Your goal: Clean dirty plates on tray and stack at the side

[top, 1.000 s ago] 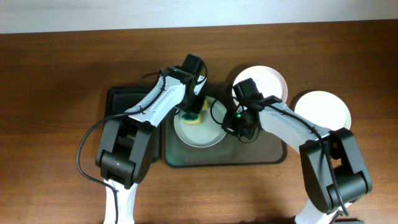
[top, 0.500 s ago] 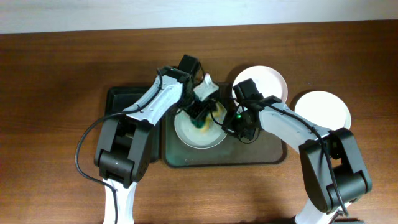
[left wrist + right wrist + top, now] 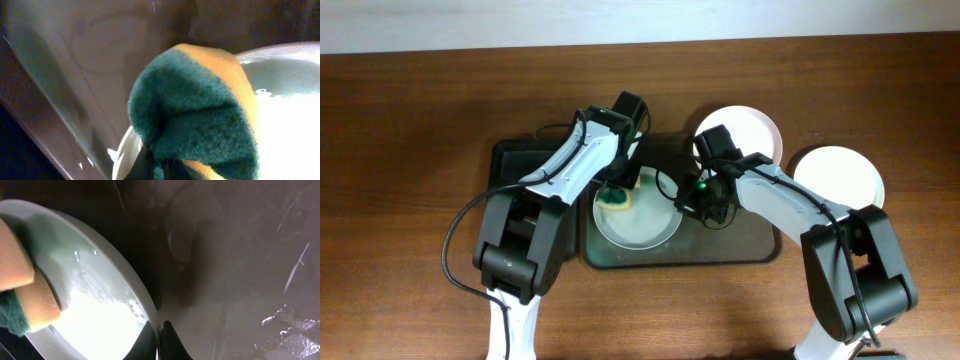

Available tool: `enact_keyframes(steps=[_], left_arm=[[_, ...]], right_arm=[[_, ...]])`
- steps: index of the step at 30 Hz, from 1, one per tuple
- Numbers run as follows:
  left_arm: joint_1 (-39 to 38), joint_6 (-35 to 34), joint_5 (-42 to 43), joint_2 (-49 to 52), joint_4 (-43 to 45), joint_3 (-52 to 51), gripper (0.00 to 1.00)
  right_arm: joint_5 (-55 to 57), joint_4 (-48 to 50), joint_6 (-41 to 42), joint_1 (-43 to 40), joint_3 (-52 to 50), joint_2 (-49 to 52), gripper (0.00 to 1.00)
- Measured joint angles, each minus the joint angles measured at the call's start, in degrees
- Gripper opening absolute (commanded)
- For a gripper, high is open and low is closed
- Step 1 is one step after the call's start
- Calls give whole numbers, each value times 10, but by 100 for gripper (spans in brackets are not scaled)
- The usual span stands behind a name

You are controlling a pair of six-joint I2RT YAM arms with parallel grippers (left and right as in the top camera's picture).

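Note:
A white plate [image 3: 642, 222] lies on the dark tray [image 3: 740, 245]. My left gripper [image 3: 620, 192] is shut on a green and yellow sponge [image 3: 618, 198] and presses it on the plate's upper left part. In the left wrist view the sponge [image 3: 200, 110] covers the middle of the frame, over the plate's edge. My right gripper [image 3: 692, 200] is shut on the plate's right rim; in the right wrist view its fingers [image 3: 160, 337] pinch the rim of the plate [image 3: 100, 310], with the sponge [image 3: 25, 295] at the left.
Two clean white plates stand right of the tray, one [image 3: 750, 130] at the tray's far corner and one [image 3: 840, 175] further right. A second dark tray [image 3: 515, 160] lies left of the first. Cables hang from both arms.
My left gripper has swept the sponge across the plate, first down toward the middle, then back to the upper left. The plate has shifted slightly toward the front left. The right gripper keeps its hold.

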Motion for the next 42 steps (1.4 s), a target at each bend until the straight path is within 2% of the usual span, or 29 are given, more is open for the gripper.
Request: enact_keyframes(steps=[9, 13, 18, 21, 23, 26, 31, 38, 41, 42], left_arm=[[16, 221, 177, 0, -70, -1, 0], [16, 262, 213, 0, -66, -2, 0], [16, 277, 232, 0, -2, -6, 0], [14, 252, 226, 1, 65, -7, 0], [13, 199, 190, 1, 108, -8, 0], [12, 121, 119, 1, 129, -6, 0], [18, 40, 6, 4, 74, 57, 0], [82, 11, -24, 6, -13, 203, 0], [112, 7, -28, 6, -28, 222, 0], [122, 6, -28, 6, -32, 222, 0]], right_arm=[[-1, -4, -7, 0, 0, 0, 4], [2, -3, -3, 0, 0, 0, 4], [7, -2, 0, 0, 0, 0, 4], [8, -2, 0, 0, 0, 0, 4], [8, -2, 0, 0, 0, 0, 4], [8, 1, 0, -1, 0, 0, 4], [8, -1, 0, -1, 0, 0, 4], [8, -2, 0, -1, 0, 0, 4], [8, 1, -2, -1, 0, 0, 18], [8, 4, 1, -1, 0, 0, 18]])
